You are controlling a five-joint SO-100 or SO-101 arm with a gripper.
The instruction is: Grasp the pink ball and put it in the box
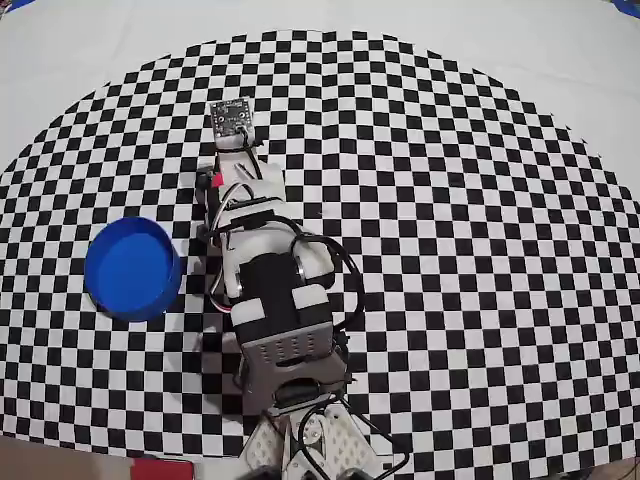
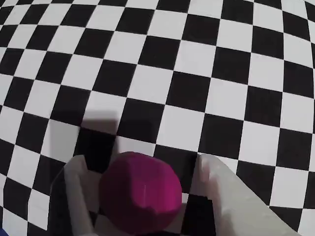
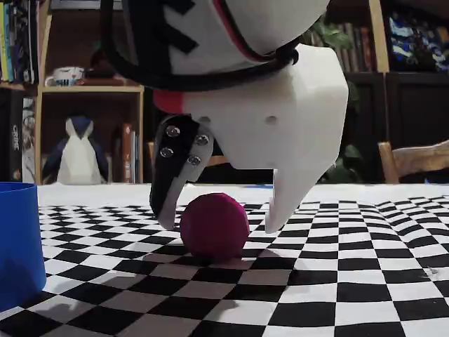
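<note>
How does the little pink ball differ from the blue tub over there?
The pink ball is a small magenta sphere; the blue box is a far larger open round cup. The ball sits between the open gripper fingers; the box stands apart, untouched. Both rest on the checkered cloth.

On the checkered cloth [image 1: 450,200], the open gripper [image 3: 219,219] straddles the pink ball [image 3: 214,226], which fills most of the gap between the two fingers and sits on the cloth, leaving narrow slots of air at each side in the fixed view. In the overhead view the box [image 1: 132,268] stands at nine o'clock from the arm [image 1: 270,290], well apart, with bare checkers between them. From twelve round to five o'clock of the arm the cloth lies open, nothing standing on it.
</note>
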